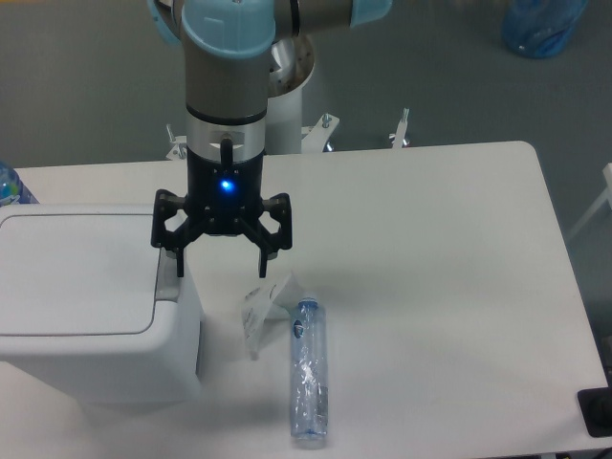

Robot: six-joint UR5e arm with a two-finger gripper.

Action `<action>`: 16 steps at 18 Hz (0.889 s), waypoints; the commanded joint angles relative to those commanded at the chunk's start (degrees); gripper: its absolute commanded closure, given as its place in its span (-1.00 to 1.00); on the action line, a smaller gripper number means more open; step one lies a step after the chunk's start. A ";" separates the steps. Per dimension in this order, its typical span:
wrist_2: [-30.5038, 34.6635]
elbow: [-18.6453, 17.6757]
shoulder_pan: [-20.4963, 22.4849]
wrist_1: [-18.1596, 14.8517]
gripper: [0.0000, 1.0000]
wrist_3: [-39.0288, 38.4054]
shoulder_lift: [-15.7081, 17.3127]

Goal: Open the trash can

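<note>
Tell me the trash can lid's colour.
White, like the trash can body; the fixed camera shows the lid clearly.

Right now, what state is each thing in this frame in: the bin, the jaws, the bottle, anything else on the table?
trash can: upright at the table's left, lid shut flat.
gripper: jaws open, holding nothing, one finger by the trash can's right edge.
bottle: clear plastic, lying on its side on the table.
crumpled wrapper: loose on the table beside the bottle's top end.
</note>
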 joint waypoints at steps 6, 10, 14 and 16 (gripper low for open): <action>-0.09 -0.09 -0.09 0.00 -1.00 -0.17 -0.18; -0.09 -0.26 -0.17 0.00 -1.00 -0.17 -0.53; 0.00 -0.53 -0.79 0.00 -1.00 -0.17 -0.70; 0.00 -0.62 -0.97 0.00 -1.00 -0.17 -0.70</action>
